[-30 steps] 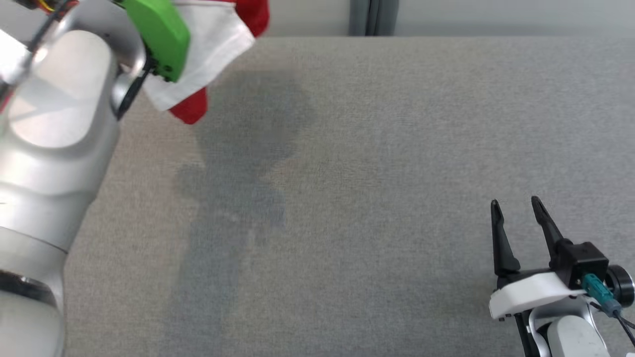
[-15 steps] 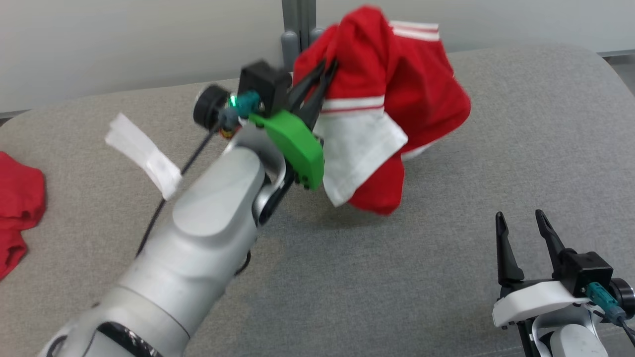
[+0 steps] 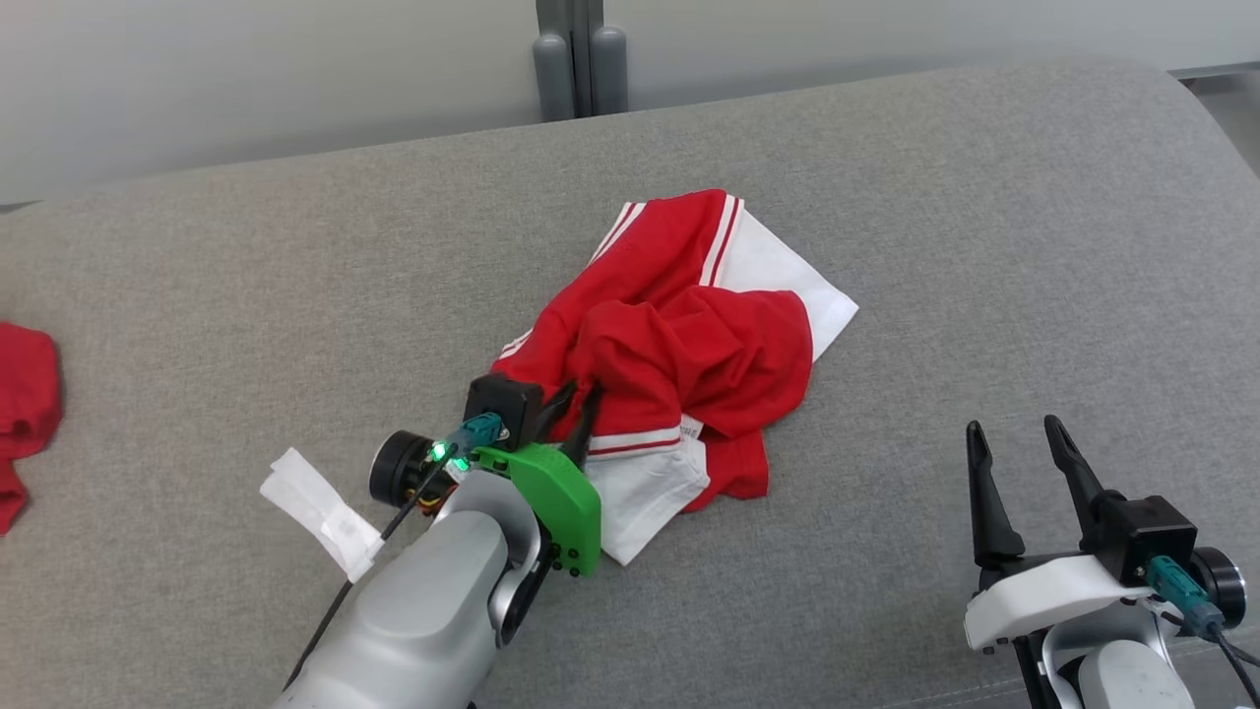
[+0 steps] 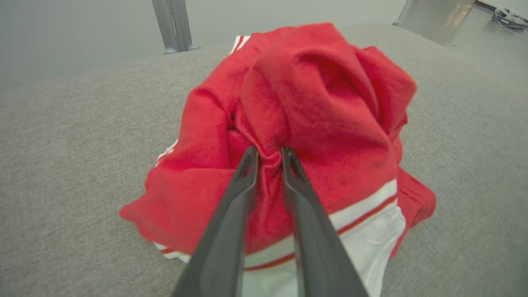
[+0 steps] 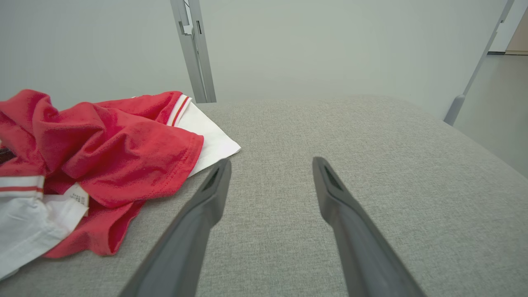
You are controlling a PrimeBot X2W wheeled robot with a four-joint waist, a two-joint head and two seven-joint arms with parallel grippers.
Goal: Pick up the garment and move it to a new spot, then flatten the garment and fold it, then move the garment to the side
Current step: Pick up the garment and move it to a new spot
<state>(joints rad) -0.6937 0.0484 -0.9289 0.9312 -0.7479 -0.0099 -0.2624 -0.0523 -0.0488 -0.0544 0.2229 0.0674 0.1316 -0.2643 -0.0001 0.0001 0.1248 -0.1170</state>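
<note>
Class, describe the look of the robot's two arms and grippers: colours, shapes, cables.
The left gripper has two long dark tapering fingers, a black block, a green bracket, a teal connector, a black cable and a silver forearm. The right gripper matches, but its bracket is white.

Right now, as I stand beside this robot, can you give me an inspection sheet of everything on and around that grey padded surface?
Surface: grey fabric-covered top, with bare stretches all around the heap.
Job's things: red-and-white garment, crumpled in a heap near the middle.
Clutter: another red cloth at the left edge.
Grippers: left gripper pinching a red fold of the garment; right gripper open over bare surface, apart from the garment.
Cables: black cable with a white tag by the left arm; teal plug on the right gripper.
Surroundings: pale wall and grey post behind.
</note>
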